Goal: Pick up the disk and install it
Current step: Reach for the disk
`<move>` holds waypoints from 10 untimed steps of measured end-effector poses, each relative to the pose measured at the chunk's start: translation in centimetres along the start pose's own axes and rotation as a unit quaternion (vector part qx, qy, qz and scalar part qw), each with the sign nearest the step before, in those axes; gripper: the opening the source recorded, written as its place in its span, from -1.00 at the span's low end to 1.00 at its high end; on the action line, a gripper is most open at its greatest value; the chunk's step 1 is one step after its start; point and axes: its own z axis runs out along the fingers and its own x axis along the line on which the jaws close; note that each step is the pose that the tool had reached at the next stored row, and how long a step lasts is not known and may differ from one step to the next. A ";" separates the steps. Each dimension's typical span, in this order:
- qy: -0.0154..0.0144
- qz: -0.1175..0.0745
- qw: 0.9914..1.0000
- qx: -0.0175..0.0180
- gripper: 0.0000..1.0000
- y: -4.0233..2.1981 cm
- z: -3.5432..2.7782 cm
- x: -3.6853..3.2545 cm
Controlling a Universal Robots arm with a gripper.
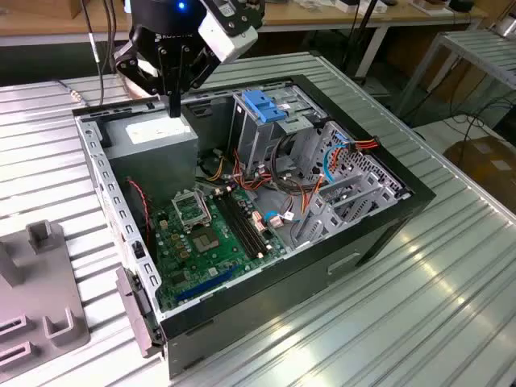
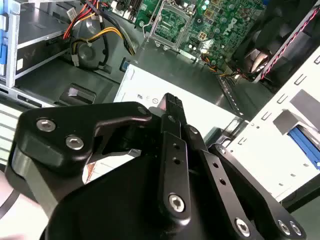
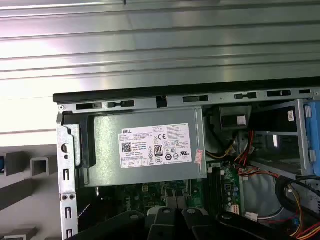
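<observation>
Black claw hangs just above the grey power supply inside the open case, at the corner nearest the drive cage. Its fingers look pressed together, with nothing between them.

As for the disk, I cannot place it with certainty. In the second wrist view a ribbed blue strip lies outside the case wall and may be one of its rails. The cage shelves that show look bare.

By that reading the task is barely begun: the disk is neither picked up nor installed, and both the grasp and the fitting are left to do. The case is already open, with its side panel off and the cage within reach from above.

Count:
- one arm with one claw
- one case on the ribbed metal table
- one power supply
- one green motherboard
- one cage, with one blue bracket on top
- one grey fixture with several upright posts, standing on the table at the exterior view's left
</observation>
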 end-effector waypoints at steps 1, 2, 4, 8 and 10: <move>0.000 0.000 1.000 0.000 -0.80 -0.01 -0.01 0.17; 0.000 0.000 1.000 0.000 -0.80 -0.03 -0.01 0.37; 0.000 0.000 1.000 0.000 -0.80 -0.04 -0.01 0.50; 0.000 0.000 1.000 0.000 -0.80 -0.05 -0.02 0.67; 0.000 0.000 1.000 0.000 -0.80 -0.06 -0.02 0.74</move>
